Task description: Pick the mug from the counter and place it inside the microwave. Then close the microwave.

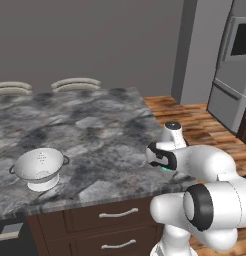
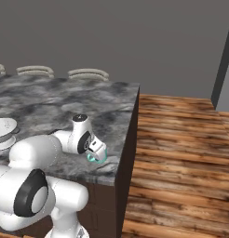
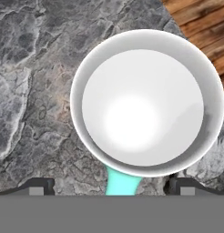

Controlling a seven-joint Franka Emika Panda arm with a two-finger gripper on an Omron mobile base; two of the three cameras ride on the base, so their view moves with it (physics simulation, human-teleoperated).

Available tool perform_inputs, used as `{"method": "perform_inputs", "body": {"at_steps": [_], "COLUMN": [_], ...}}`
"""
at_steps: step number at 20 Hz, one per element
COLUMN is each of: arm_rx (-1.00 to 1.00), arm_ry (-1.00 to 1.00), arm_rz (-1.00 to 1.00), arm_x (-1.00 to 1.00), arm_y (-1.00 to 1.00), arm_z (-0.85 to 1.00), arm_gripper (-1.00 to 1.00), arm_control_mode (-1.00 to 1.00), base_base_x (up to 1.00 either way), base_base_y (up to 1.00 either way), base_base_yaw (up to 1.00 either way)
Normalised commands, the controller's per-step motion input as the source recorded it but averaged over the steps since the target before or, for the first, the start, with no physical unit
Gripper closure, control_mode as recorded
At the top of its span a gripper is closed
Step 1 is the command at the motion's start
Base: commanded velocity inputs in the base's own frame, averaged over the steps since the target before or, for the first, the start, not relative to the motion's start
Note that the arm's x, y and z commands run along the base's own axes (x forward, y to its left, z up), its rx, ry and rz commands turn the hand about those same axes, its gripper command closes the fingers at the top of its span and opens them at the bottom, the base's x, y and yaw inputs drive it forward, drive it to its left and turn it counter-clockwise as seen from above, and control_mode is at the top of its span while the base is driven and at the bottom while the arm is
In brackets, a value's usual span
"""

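Note:
The mug [image 3: 143,100] stands upright on the dark veined marble counter [image 1: 95,125] near its right edge. From above it shows a white inside and a teal handle [image 3: 123,182]. My gripper [image 3: 111,186] hangs just over it, open, with one fingertip on each side of the handle and neither touching it. From the base, the gripper [image 1: 165,167] covers most of the mug and only a teal sliver [image 2: 95,159] shows under the hand [image 2: 94,149]. The microwave is out of view.
A white perforated colander [image 1: 41,167] sits at the counter's front left. Pale stool backs [image 1: 75,84] line the far side. Wooden floor [image 2: 181,153] lies past the counter's right edge. A tall grey appliance unit with a dark window [image 1: 240,42] stands at the far right.

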Motion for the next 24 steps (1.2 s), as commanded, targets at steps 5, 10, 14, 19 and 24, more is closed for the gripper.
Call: {"method": "perform_inputs", "body": {"at_steps": [5, 10, 14, 19, 24], "arm_rx": [0.00, 0.00, 0.00, 0.00, 0.00], "arm_ry": [0.00, 0.00, 0.00, -0.06, -0.11], "arm_rz": [0.00, 0.00, 0.00, 0.07, 0.24], "arm_x": [0.00, 0.00, 0.00, -0.06, -0.18], "arm_y": [0.00, 0.00, -0.03, 0.06, 0.32], "arm_z": [0.00, 0.00, 0.00, 0.08, 0.69], "arm_gripper": [1.00, 1.00, 1.00, 1.00, 1.00], "arm_control_mode": [-1.00, -1.00, -1.00, -1.00, -1.00], "base_base_x": [0.00, 0.00, 0.00, 0.00, 0.00], "base_base_y": [0.00, 0.00, 0.00, 0.00, 0.00], "base_base_yaw": [0.00, 0.00, 0.00, 0.00, 0.00]}}
